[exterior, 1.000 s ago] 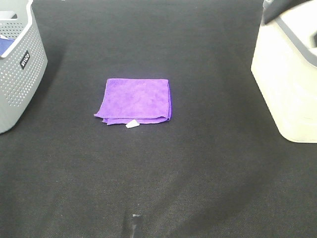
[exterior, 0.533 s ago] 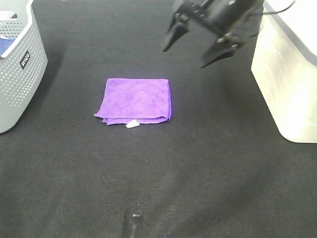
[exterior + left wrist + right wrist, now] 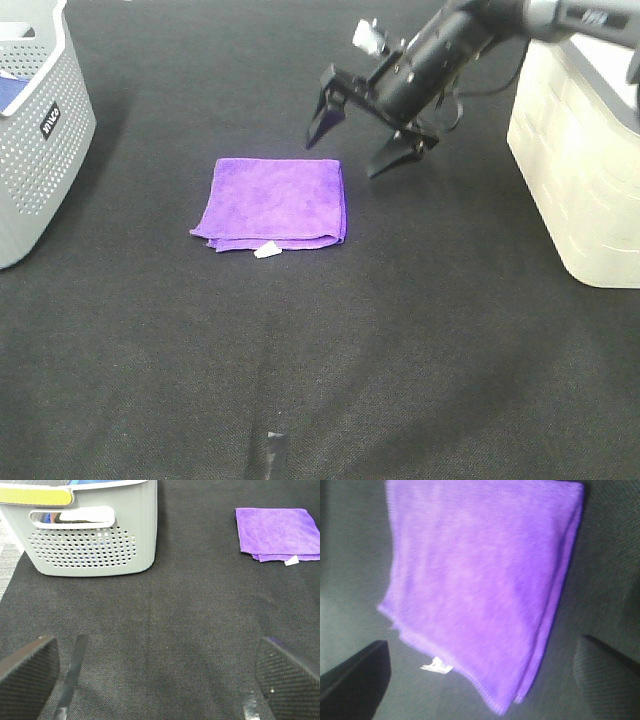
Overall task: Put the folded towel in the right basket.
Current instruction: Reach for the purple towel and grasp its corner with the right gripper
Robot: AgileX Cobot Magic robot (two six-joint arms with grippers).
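Note:
A folded purple towel (image 3: 274, 202) with a small white tag lies flat on the dark mat, left of centre. It also shows in the left wrist view (image 3: 278, 532) and fills the right wrist view (image 3: 485, 580). My right gripper (image 3: 355, 147) is open and empty, hovering just above the towel's far right corner, with its arm reaching in from the upper right. The cream basket (image 3: 585, 170) stands at the right edge. My left gripper (image 3: 160, 680) is open and empty, well above bare mat, out of the exterior view.
A grey perforated basket (image 3: 40, 140) stands at the left edge, holding something blue; it also shows in the left wrist view (image 3: 90, 535). A small dark object (image 3: 270, 452) lies on the mat near the front edge.
My right arm has swung in from the upper right and come down toward the towel, its open gripper now close above the towel's far right corner. The towel has not moved.

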